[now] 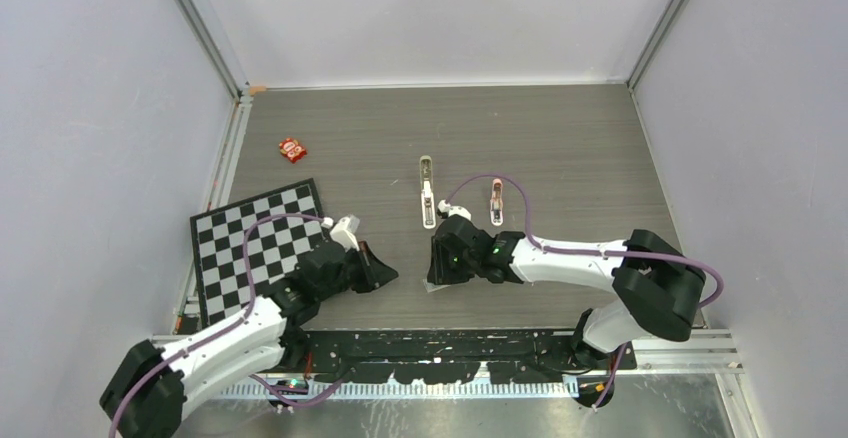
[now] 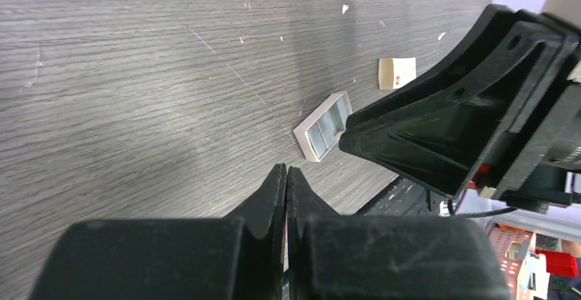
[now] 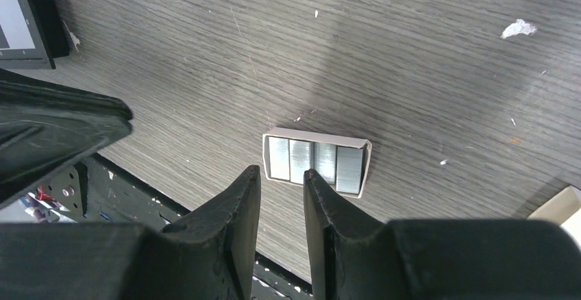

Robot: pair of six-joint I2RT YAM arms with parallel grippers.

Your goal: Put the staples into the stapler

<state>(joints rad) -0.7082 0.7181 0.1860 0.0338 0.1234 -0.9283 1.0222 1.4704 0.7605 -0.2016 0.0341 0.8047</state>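
Staples (image 3: 315, 159) near the table's (image 1: 560, 128) near edge lie just beyond the right fingers (image 3: 240, 204), parted and empty, likely next to pinch one strip; left fingers (image 2: 273, 194) clenched empty.

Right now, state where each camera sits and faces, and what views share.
Top external: above, behind, looking down on the grey wooden table; left arm and right arm show.
Right wrist: looks down past its open right gripper.
Left wrist: looks across the table past its shut left gripper.
Both wrists share the white tray of silvery staples.
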